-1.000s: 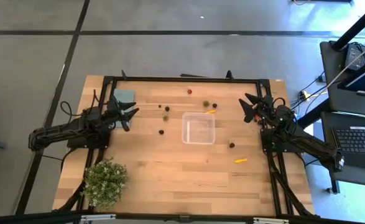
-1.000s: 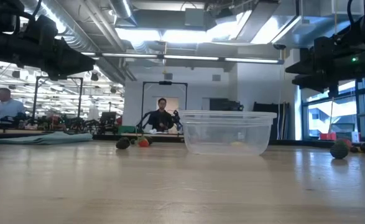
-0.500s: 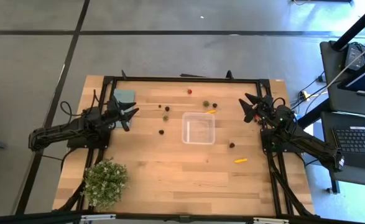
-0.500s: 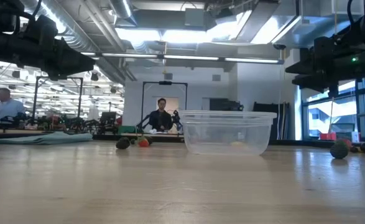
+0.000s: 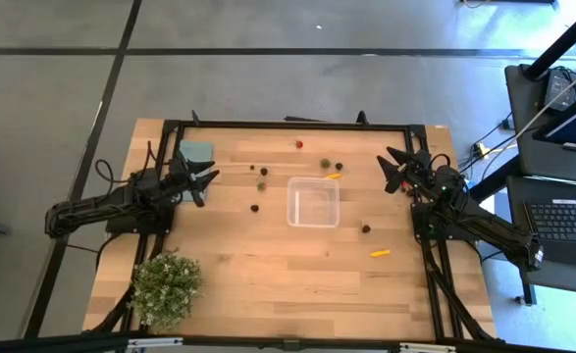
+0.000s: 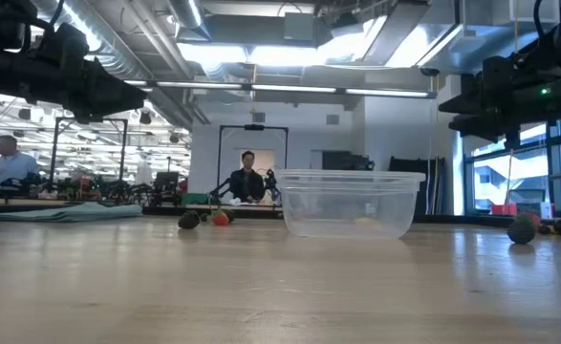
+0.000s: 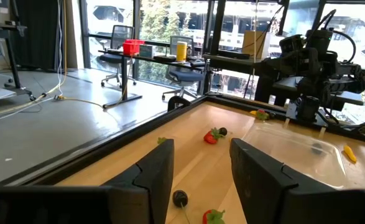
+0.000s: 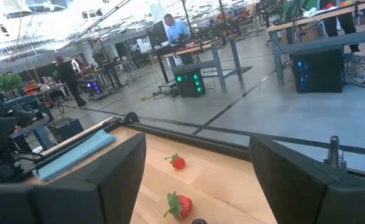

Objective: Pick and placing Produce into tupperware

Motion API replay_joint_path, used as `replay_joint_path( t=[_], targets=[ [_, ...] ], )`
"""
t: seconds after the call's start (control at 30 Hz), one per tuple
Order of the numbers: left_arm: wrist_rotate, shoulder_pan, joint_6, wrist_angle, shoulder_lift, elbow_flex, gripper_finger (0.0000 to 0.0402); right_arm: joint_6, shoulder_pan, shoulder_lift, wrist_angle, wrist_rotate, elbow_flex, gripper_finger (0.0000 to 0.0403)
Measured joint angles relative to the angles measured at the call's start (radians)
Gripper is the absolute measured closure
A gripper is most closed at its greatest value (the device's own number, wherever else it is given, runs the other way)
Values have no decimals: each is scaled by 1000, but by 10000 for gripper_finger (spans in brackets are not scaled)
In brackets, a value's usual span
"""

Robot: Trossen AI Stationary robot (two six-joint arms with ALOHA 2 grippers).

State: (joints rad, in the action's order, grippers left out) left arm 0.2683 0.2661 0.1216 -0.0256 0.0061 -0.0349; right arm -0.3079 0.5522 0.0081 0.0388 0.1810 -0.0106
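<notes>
Two arms idle above the counter (image 5: 268,284), holding nothing. At 9 o'clock, left end effector (image 5: 205,183) parted, beside a teal mat (image 5: 196,152). Centre: clear tupperware (image 5: 313,201), seemingly empty. Around it, scattered produce (image 5: 257,207): orange piece (image 5: 380,252) at 5 o'clock, strawberry (image 5: 299,143) at 12. At 3 o'clock, right end effector (image 5: 393,169) spread wide. Potted plant (image 5: 165,284) at 7 o'clock.

Both pincers, left (image 5: 206,181) and right (image 5: 393,169), apparently hover parted, empty.
</notes>
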Motion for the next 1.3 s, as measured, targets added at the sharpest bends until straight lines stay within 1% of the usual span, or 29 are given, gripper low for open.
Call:
replay_joint_path(
  t=[0.6, 0.77, 1.13, 1.23, 1.3],
  targets=[
    [0, 0, 0, 0, 0, 0, 253, -6, 0, 0, 1, 2, 0, 116],
    [0, 0, 0, 0, 0, 0, 253, 16, 0, 0, 1, 2, 0, 116],
    [0, 0, 0, 0, 0, 0, 253, -7, 0, 0, 1, 4, 0, 116],
    [24, 0, 0, 1, 0, 0, 253, -7, 0, 0, 1, 4, 0, 116],
    [29, 0, 0, 2, 0, 0, 253, -34, 0, 0, 1, 4, 0, 116]
  ],
)
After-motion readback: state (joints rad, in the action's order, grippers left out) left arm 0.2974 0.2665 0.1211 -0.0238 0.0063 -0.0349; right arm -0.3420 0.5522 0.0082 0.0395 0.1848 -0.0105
